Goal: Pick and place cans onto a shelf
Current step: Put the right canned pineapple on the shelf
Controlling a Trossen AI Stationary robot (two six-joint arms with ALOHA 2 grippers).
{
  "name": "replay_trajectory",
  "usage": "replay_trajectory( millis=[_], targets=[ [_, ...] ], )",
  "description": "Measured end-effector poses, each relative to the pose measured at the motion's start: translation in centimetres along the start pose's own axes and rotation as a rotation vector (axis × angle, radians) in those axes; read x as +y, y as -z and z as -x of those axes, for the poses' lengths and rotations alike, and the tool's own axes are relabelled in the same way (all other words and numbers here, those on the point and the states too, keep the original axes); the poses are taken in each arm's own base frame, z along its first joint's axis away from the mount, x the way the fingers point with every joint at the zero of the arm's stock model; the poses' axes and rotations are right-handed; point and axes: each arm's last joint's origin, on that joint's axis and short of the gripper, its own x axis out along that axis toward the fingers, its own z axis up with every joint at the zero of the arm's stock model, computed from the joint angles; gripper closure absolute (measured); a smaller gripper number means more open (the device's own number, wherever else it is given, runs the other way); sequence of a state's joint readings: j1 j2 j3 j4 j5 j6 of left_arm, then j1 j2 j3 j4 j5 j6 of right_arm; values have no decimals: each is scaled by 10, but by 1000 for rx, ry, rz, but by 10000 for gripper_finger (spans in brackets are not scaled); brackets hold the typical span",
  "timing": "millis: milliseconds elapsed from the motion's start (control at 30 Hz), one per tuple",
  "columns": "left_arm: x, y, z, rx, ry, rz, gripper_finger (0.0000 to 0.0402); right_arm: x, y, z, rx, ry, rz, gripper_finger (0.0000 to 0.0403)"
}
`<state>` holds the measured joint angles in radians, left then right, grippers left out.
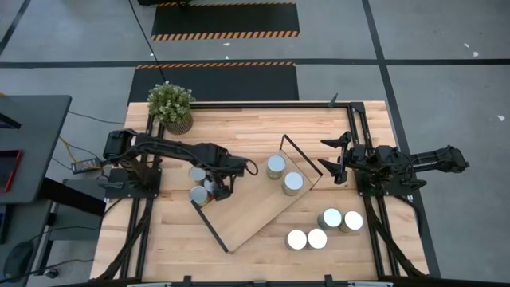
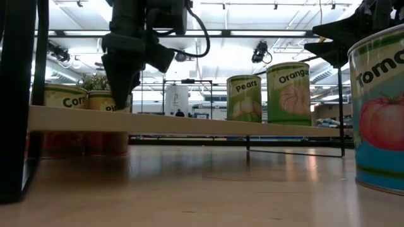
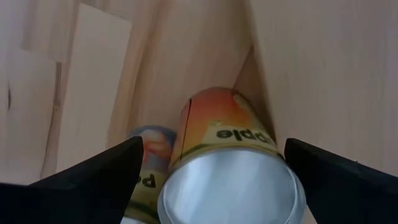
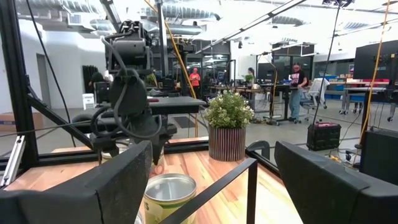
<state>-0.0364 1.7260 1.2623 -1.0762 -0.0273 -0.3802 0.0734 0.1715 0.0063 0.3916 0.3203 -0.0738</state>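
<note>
Light-wood shelf board with thin black wire frames at its short ends lies slanted across the middle of the wooden table. Two silver-topped tins stand on its end nearer the right edge: one with a Pears label and one with an Orange label.

At the shelf's other end, toward the left edge, the left gripper hangs with its fingers spread wide around a silver-topped can with an orange-yellow label, not pressing on it. Another can stands touching that one, and a third is just beside them.

Four more cans cluster near the table's front right corner, off the shelf.

The right gripper waits near the right edge with fingers parted, holding nothing. A potted green plant sits at the back left corner.
</note>
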Motion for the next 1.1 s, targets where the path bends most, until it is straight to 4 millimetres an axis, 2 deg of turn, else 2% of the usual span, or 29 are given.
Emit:
replay_trajectory(
  millis=[400,833,1100],
  targets=[
    [2,5,-3,53,-6,6,8,0,0,0,0,0,0,56],
    [4,6,-2,71,-12,26,71,0,0,0,0,0,0,56],
    [15,-13,33,-18,-26,46,71,0,0,0,0,0,0,56]
  ],
)
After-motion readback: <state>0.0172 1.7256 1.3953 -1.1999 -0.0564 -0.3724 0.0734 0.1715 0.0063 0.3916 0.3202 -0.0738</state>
